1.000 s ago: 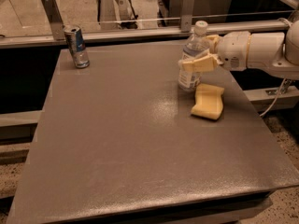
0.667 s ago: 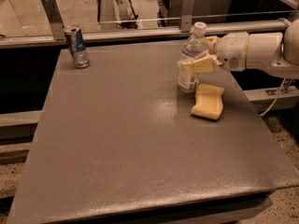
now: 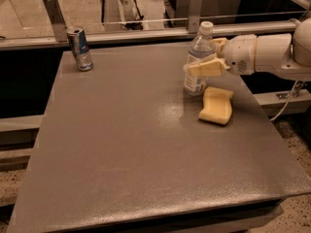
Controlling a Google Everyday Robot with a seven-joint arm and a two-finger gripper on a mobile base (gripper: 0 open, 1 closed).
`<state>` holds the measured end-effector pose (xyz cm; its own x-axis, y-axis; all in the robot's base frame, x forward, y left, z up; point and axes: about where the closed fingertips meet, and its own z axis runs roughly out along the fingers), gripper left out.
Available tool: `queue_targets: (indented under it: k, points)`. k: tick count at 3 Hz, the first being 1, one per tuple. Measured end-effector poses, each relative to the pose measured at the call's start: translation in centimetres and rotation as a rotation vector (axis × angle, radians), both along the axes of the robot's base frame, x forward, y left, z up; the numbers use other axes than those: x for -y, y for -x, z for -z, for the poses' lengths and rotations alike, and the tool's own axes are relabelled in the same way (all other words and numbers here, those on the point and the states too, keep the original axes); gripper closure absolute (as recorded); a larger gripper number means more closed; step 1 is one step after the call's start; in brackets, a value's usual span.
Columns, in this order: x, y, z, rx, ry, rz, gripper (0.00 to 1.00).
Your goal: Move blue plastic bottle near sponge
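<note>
Bench (image 3: 146, 154): a grey-brown top is shown, on which all loose items are carried.
Arm (image 3: 265, 55): a white arm is seen entering from the right edge, held roughly level above the far right part of the bench.
Hand (image 3: 203, 56): it is placed at the bottle's mid-height. One pale finger (image 3: 206, 68) is laid across the front of the bottle and the other is seen behind it, and the bottle is being let go.
Blue plastic bottle (image 3: 195, 81): it is stood upright on the far right part of the bench, white cap uppermost.
Sponge (image 3: 216, 106): a pale yellow pad is laid flat just beside the bottle's base, on its near right side.
Can (image 3: 80, 48): it is stood at the far left corner, well apart from the rest.
</note>
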<state>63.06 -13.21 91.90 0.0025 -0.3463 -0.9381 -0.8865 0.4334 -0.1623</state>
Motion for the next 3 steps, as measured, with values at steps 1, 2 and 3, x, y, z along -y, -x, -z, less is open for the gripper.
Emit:
queue_targets:
  k: [1,2,3]
  points:
    - [0.0,0.0,0.0,0.0,0.0,0.0,0.0]
    - [0.0,0.5,0.7,-0.021,0.011,-0.012,0.0]
    - [1.5,2.0,-0.1,0.001,0.012,-0.016,0.0]
